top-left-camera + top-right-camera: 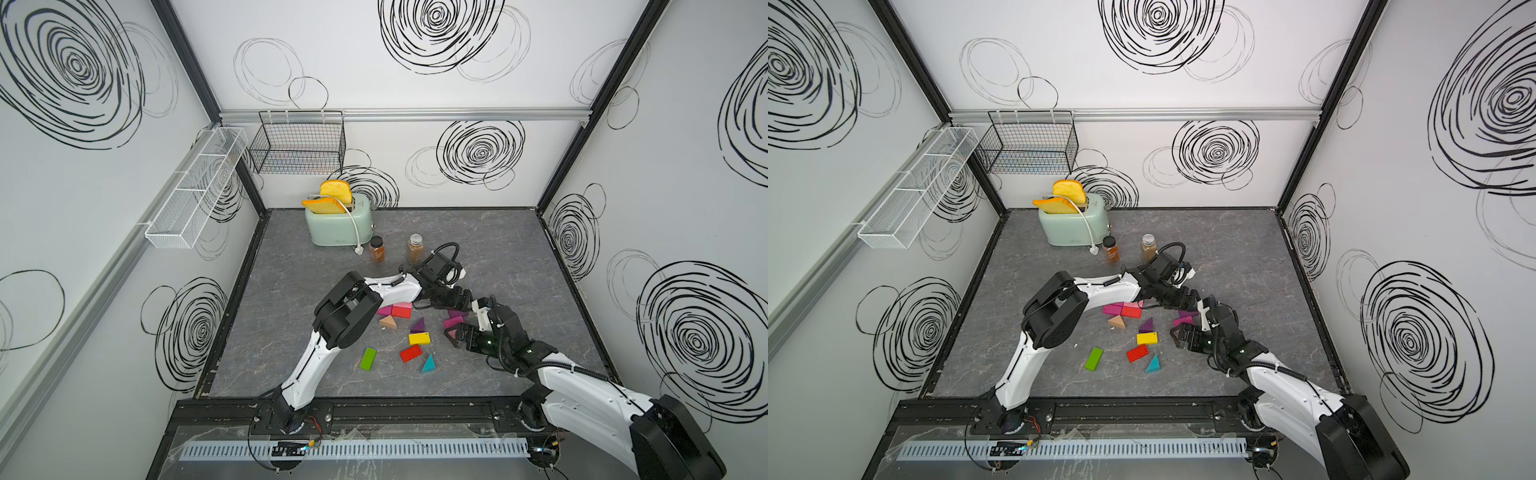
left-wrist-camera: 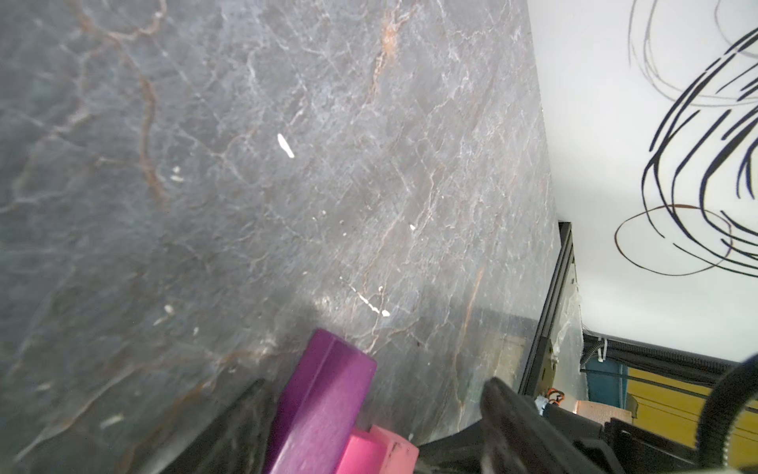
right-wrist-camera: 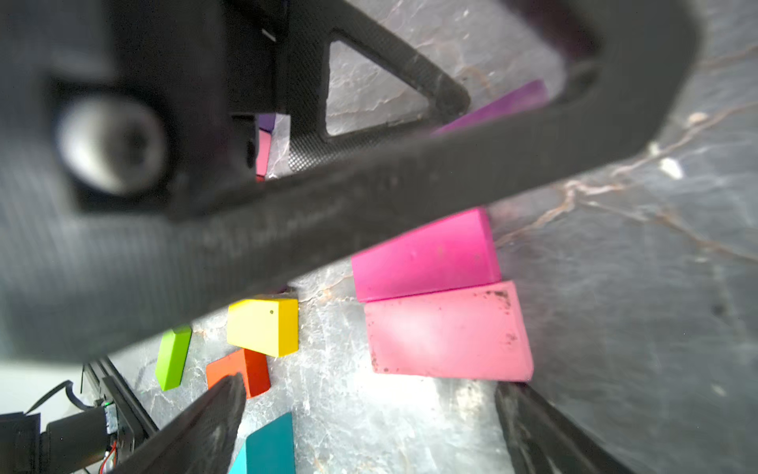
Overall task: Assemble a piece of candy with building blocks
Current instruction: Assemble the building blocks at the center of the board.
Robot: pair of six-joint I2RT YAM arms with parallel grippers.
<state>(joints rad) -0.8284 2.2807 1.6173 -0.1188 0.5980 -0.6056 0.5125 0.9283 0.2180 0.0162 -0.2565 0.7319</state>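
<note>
Building blocks lie scattered mid-table in both top views: a green brick (image 1: pixel 368 358), a red brick (image 1: pixel 410 353), a yellow brick (image 1: pixel 419 338), a teal wedge (image 1: pixel 428 364), a purple wedge (image 1: pixel 417 325), a tan wedge (image 1: pixel 387 321) and a magenta-red cluster (image 1: pixel 395 309). My left gripper (image 1: pixel 462 300) is open and low, with a purple brick (image 2: pixel 324 402) standing between its jaws against one finger. A magenta brick (image 3: pixel 422 254) and a pink brick (image 3: pixel 447 328) lie side by side. My right gripper (image 3: pixel 369 431) is open just short of the pink brick, with nothing between its fingers.
A mint toaster (image 1: pixel 337 226) holding toast stands at the back, its plug on the table. Two spice jars (image 1: pixel 376 248) (image 1: pixel 415 248) stand just behind the left arm. A black wire basket (image 1: pixel 299 143) and a white mesh shelf (image 1: pixel 195 187) hang on the walls. The two grippers are close together.
</note>
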